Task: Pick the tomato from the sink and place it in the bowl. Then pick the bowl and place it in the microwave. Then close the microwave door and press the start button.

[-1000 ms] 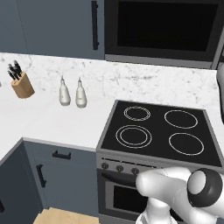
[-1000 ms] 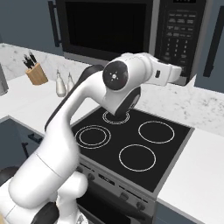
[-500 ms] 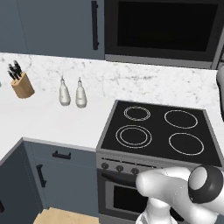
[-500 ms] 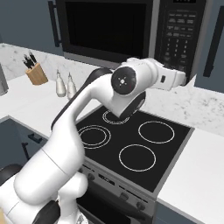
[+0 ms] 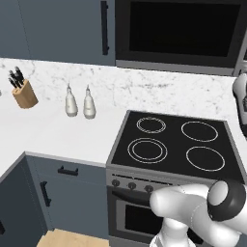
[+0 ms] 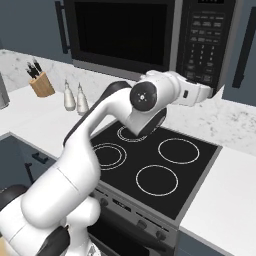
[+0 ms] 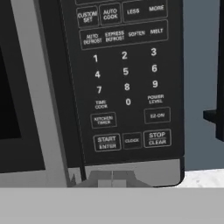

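Microwave [image 6: 145,35] above black stove [image 6: 150,167], microwave door [image 6: 122,32] closed flush. End effector [image 6: 216,93] at keypad's [image 7: 124,83] lower edge, 4 o'clock of door window; finger spacing cannot be told. Hand view: START/ENTER key [image 7: 107,142] at 6 o'clock of panel. Knife block [image 5: 24,91] and 2 bottles [image 5: 79,102] on counter [image 5: 48,130].

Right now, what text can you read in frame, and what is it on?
All on the microwave keypad, hand view:
"CUSTOM SET", "AUTO COOK", "LESS", "MORE"
"AUTO DEFROST", "EXPRESS DEFROST", "SOFTEN", "MELT"
Digits "1" to "9", and "0"
"TIME COOK", "POWER LEVEL"
"KITCHEN TIMER", "EZ-ON"
"START ENTER", "CLOCK", "STOP CLEAR"
The row above is cut off by the frame.
Right base view: the same keypad is too small to read.
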Controlling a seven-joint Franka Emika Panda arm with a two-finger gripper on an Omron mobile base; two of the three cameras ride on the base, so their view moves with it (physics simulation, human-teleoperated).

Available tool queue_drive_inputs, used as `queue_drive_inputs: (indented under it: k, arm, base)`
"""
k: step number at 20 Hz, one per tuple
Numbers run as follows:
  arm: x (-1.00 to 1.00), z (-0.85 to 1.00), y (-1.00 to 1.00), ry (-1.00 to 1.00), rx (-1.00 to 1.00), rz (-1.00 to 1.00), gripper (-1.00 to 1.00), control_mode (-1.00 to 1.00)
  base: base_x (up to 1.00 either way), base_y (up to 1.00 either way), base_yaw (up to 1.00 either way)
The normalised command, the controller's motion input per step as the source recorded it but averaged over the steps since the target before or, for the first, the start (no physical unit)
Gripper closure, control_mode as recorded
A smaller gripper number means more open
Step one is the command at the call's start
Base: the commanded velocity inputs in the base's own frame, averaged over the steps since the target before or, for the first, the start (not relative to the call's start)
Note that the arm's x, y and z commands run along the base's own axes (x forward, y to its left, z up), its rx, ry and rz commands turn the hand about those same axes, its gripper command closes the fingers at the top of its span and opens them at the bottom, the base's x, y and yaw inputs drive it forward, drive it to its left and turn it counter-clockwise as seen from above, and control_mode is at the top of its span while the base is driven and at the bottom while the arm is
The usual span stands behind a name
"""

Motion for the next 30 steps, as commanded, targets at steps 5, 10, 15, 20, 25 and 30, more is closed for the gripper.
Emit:
queue_drive_inputs:
  k: [5, 10, 15, 20, 25, 30]
  arm:
    - [0.23, 0.0, 0.0, 0.0, 0.0, 0.0, 1.0, -1.0]
    - [0.26, 0.0, 0.0, 0.0, 0.0, 0.0, 1.0, -1.0]
    - [0.29, 0.0, -0.05, 0.0, 0.0, 0.0, 1.0, -1.0]
    - [0.22, 0.0, -0.15, 0.0, 0.0, 0.01, 1.0, -1.0]
    - [0.22, 0.0, -0.13, 0.0, 0.0, 0.03, 1.0, -1.0]
    - [0.67, -0.27, -0.16, 0.0, 0.01, 0.07, 1.0, -1.0]
  base:
    - [0.0, 0.0, 0.0]
    - [0.0, 0.0, 0.0]
    - [0.0, 0.0, 0.0]
    - [0.0, 0.0, 0.0]
    - [0.0, 0.0, 0.0]
    - [0.0, 0.0, 0.0]
